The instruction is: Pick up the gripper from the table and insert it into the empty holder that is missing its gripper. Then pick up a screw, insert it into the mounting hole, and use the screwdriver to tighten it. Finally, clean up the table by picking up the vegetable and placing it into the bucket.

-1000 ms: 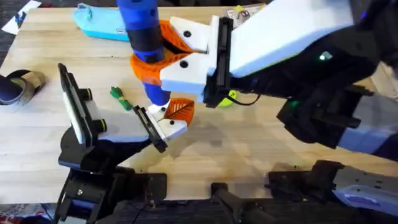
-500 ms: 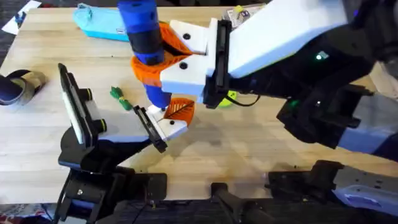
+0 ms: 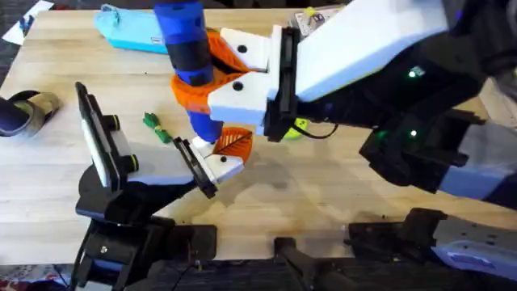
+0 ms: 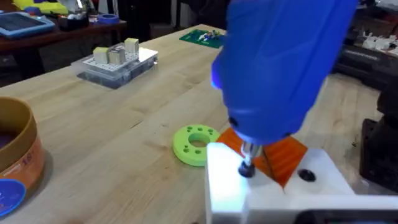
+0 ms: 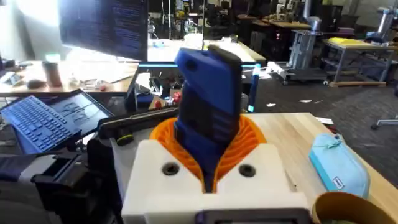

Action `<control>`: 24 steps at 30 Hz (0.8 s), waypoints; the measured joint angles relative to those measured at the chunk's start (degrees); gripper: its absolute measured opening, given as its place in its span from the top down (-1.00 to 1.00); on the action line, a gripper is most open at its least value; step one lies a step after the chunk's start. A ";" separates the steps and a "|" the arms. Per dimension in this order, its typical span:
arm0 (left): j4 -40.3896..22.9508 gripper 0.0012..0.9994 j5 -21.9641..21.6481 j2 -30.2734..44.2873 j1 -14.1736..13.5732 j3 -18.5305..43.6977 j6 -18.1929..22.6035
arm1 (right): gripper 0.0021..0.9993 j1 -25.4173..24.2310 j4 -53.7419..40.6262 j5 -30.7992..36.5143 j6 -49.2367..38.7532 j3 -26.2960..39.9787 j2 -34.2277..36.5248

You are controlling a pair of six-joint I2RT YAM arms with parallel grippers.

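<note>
My right gripper (image 3: 212,71) reaches across the table, shut on an upright blue screwdriver (image 3: 187,48) between its white fingers and orange pads (image 5: 208,163). The screwdriver bit (image 4: 247,163) stands on a screw in the white gripper piece with an orange ribbed panel (image 3: 226,149), which sits on the left arm. My left gripper (image 3: 145,153) is shut, nothing between its jaws. A green vegetable (image 3: 155,126) lies on the wood just beyond it. The orange-tan bucket (image 4: 15,155) with a round blue patch stands nearby on the table.
A light-blue pouch (image 3: 133,32) lies at the back left. A yellow-green ring (image 4: 196,144) rests close to the white piece. A clear box of small parts (image 4: 118,62) sits farther back. A dark and tan object (image 3: 24,109) lies at the left edge.
</note>
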 joint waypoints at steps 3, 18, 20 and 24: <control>0.00 0.97 0.00 0.00 0.00 0.00 0.00 | 0.92 0.00 -0.21 -0.02 0.02 0.00 0.22; 0.00 0.97 0.00 0.00 0.00 0.00 -0.02 | 0.92 0.00 -0.05 0.00 0.44 0.00 0.54; 0.00 0.97 0.00 0.00 0.00 0.00 0.00 | 0.92 0.00 -0.05 0.00 0.44 0.00 0.52; -0.01 0.97 0.00 0.00 0.00 0.00 0.00 | 0.92 0.00 -0.05 0.00 0.44 0.00 0.54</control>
